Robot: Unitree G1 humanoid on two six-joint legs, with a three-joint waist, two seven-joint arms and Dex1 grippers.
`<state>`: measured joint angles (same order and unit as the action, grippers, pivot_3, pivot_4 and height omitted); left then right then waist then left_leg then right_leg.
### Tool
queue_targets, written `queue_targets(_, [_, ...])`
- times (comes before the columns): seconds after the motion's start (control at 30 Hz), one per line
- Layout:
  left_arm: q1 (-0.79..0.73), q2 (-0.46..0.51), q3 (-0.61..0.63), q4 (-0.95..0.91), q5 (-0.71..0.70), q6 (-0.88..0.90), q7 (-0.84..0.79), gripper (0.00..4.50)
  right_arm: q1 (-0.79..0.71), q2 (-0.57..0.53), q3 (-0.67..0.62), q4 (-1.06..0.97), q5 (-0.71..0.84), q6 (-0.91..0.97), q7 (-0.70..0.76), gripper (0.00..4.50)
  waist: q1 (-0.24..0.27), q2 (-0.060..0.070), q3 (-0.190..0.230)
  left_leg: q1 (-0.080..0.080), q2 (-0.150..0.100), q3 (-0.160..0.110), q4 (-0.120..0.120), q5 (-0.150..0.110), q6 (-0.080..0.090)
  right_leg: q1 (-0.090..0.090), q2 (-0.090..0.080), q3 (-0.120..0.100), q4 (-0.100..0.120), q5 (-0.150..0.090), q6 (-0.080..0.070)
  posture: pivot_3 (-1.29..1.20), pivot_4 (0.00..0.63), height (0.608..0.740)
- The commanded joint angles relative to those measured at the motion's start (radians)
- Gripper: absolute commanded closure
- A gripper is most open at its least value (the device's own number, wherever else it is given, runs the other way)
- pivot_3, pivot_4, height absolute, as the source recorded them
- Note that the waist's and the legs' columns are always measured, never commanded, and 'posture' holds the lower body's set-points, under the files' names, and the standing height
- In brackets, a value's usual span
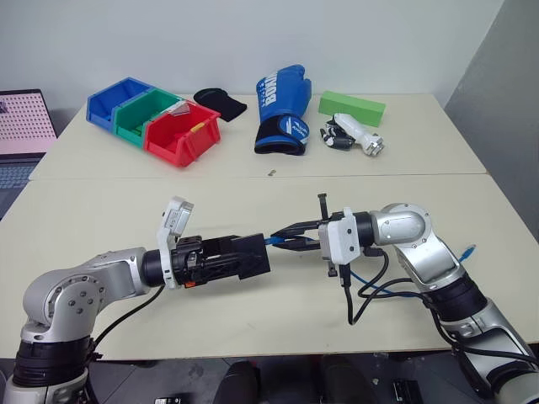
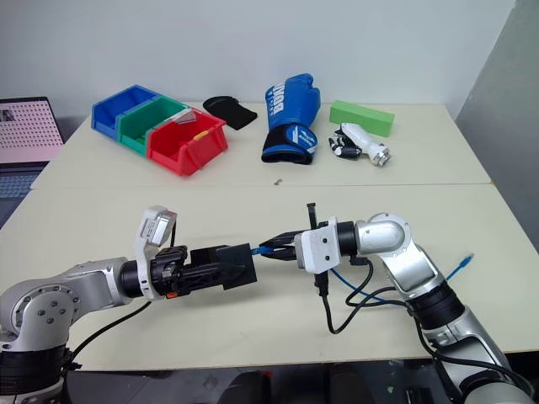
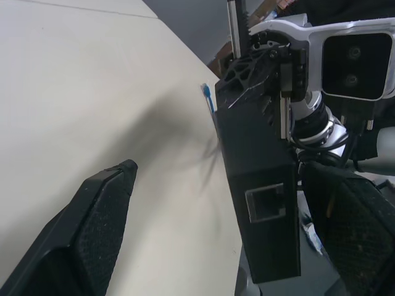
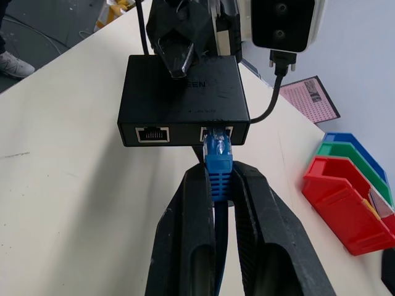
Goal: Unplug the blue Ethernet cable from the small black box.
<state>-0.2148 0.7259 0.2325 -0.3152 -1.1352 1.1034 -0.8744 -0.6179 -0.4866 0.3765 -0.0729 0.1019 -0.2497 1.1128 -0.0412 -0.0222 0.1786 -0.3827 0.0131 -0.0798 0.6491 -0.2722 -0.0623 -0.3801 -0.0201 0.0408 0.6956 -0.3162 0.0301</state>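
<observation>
The small black box (image 1: 251, 252) hangs above the table at the end of my left gripper (image 1: 221, 257). It lies against one finger (image 4: 176, 49), while the other finger (image 3: 105, 209) stands clear of it with table showing between, so this gripper is open. My right gripper (image 4: 218, 172) is shut on the plug of the blue Ethernet cable (image 4: 218, 161). The plug's tip sits in the right-hand port of the box (image 4: 185, 92), and the port beside it is free. The rest of the cable (image 1: 396, 290) loops on the table under my right arm, ending in a free end (image 1: 468, 250).
At the back of the table stand blue, green and red bins (image 1: 156, 118), a black pad (image 1: 221, 103), a blue boxing glove (image 1: 280, 109), a green block (image 1: 352, 107) and a white and black device (image 1: 354, 135). A laptop (image 1: 21, 126) sits off the left edge.
</observation>
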Motion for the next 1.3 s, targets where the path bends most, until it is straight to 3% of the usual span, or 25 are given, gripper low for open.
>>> queue_targets(0.03, [0.001,-0.014,0.030,-0.013,-0.060,0.012,0.024,0.19,-0.022,0.005,-0.026,-0.044,0.025,-0.005,0.001,4.35,0.000,0.000,0.000,0.000,0.000,0.000,0.000,0.000,0.000,0.000,0.000,0.000,0.000,0.000,0.000,0.00,0.150,0.740])
queue_targets(0.63, [-0.002,0.003,0.005,0.004,-0.072,0.026,0.035,3.71,-0.052,0.018,-0.007,0.017,-0.058,-0.195,-0.023,4.35,0.000,0.000,0.000,0.000,0.000,0.000,0.000,0.000,0.000,0.000,0.000,0.000,0.000,0.000,0.000,0.00,0.150,0.740])
queue_targets(0.7, [-0.003,0.010,0.001,0.004,-0.068,0.026,0.027,3.73,-0.055,0.015,-0.001,0.028,-0.068,-0.227,-0.020,4.35,0.000,0.000,0.000,0.000,0.000,0.000,0.000,0.000,0.000,0.000,0.000,0.000,0.000,0.000,0.000,0.00,0.150,0.740])
queue_targets(0.77, [-0.004,0.017,-0.005,0.005,-0.061,0.023,0.018,3.73,-0.057,0.009,0.001,0.036,-0.080,-0.252,-0.018,3.64,0.000,0.000,0.000,0.000,0.000,0.000,0.000,0.000,0.000,0.000,0.000,0.000,0.000,0.000,0.000,0.00,0.150,0.740])
queue_targets(0.97, [-0.017,0.060,-0.057,0.005,0.044,-0.051,-0.074,3.73,-0.039,-0.050,-0.009,-0.023,0.003,-0.167,0.052,2.34,0.003,0.000,0.000,0.000,0.000,0.000,0.000,0.000,0.000,0.000,0.000,0.000,0.000,0.000,0.000,0.00,0.150,0.740])
queue_targets(1.07, [-0.027,0.070,-0.105,0.005,0.134,-0.140,-0.143,3.73,-0.013,-0.101,-0.038,-0.122,0.134,0.062,0.080,1.64,0.009,0.000,0.000,0.000,-0.001,0.000,0.000,0.000,0.000,0.000,0.000,0.000,0.000,0.000,0.000,0.00,0.150,0.740])
queue_targets(1.23, [-0.067,0.048,-0.175,0.035,0.268,-0.320,-0.257,3.73,0.013,-0.136,-0.118,-0.263,0.490,0.641,-0.022,0.55,0.011,0.000,0.000,0.000,0.000,0.000,0.000,0.000,0.000,0.000,-0.001,0.000,-0.001,0.000,0.000,0.00,0.150,0.740])
queue_targets(1.3, [-0.082,0.024,-0.186,0.049,0.288,-0.376,-0.299,3.73,0.025,-0.105,-0.156,-0.270,0.606,0.804,-0.099,0.55,0.011,0.000,0.000,0.000,0.000,-0.001,0.000,0.000,0.000,0.000,-0.001,0.000,-0.001,0.000,-0.001,0.00,0.150,0.740])
